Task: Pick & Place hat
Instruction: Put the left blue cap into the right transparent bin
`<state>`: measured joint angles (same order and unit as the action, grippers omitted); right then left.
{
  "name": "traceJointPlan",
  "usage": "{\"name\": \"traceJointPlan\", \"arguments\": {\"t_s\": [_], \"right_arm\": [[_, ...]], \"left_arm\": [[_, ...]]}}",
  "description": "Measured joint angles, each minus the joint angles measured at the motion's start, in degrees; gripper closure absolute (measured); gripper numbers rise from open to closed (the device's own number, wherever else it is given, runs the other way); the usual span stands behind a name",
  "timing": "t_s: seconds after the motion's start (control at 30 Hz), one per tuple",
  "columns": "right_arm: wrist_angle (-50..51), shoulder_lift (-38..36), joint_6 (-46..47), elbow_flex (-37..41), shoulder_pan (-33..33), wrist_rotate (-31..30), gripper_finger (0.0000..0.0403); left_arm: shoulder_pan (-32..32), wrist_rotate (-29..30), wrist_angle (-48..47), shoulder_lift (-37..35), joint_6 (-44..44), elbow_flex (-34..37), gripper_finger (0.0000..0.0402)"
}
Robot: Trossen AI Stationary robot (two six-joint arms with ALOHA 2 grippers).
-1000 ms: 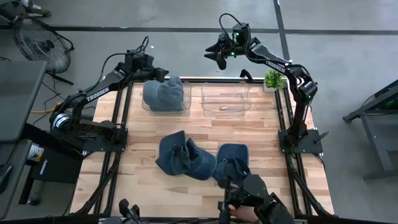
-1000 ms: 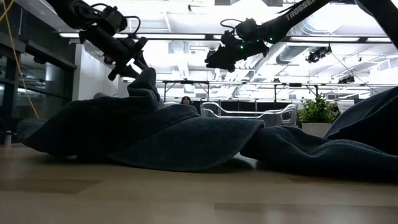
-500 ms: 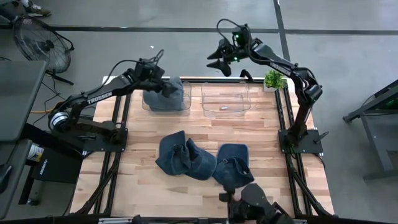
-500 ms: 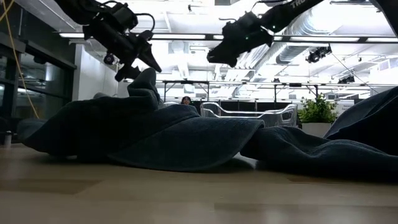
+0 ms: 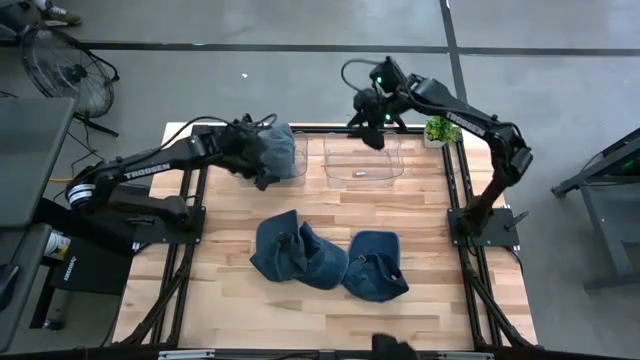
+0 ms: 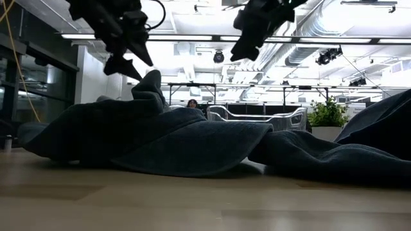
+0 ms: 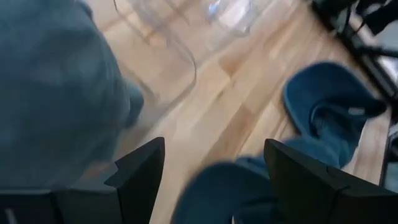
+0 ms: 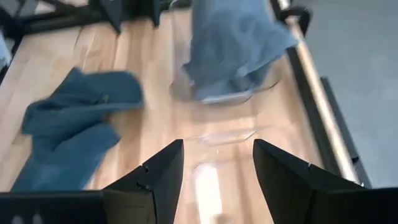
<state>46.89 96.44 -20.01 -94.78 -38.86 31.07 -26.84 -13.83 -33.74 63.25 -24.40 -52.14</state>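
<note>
Wooden planking forms the table (image 5: 230,300), framed by dark rails, with grey workshop floor around it. Nearest the front edge, two blue hats lie loose on the bare wood: a crumpled one (image 5: 293,250) near the middle and a flatter one (image 5: 375,265) just beside it toward the right arm's side; they appear to be waiting their turn to be picked. Farther back, two clear bins stand side by side along the far edge. The left bin (image 5: 297,160) already holds a third hat (image 5: 270,152), slumped over its rim, which suggests a placement just made there. The left gripper (image 5: 262,165) hangs at the near edge of that bin, its fingers (image 7: 140,177) spread wide and holding nothing, as would be expected after a release. The right bin (image 5: 363,160) is seen to hold no hat. Above its far rim, the right gripper (image 5: 372,128) is poised with jaws parted and empty. A small potted plant (image 5: 439,128) stands at the far right corner.
</note>
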Motion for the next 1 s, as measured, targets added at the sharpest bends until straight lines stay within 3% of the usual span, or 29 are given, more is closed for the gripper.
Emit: {"name": "traceJointPlan", "arguments": {"t_s": [0.17,0.37,0.5,0.73,1.0], "right_arm": [[-2.93,-6.93,5.44,11.26,4.56,-3.17,0.0215],[-21.47,-19.33,17.85,30.47,11.88,-6.71,0.0215],[-28.54,-26.48,23.02,39.39,17.22,-11.56,0.0215],[-29.64,-34.18,28.99,48.52,24.06,-16.20,0.0215],[-28.81,-37.21,32.27,53.91,29.07,-18.14,0.0215]], "left_arm": [[6.88,4.10,-4.57,-0.44,-2.10,0.50,0.0131],[16.37,8.35,-2.89,-0.46,-11.12,2.61,0.0131],[23.14,12.97,-0.64,-0.43,-20.70,3.30,0.0131],[31.32,20.33,7.92,2.13,-39.72,3.30,0.0131],[32.51,18.80,10.60,12.62,-58.23,1.64,0.0131]]}}
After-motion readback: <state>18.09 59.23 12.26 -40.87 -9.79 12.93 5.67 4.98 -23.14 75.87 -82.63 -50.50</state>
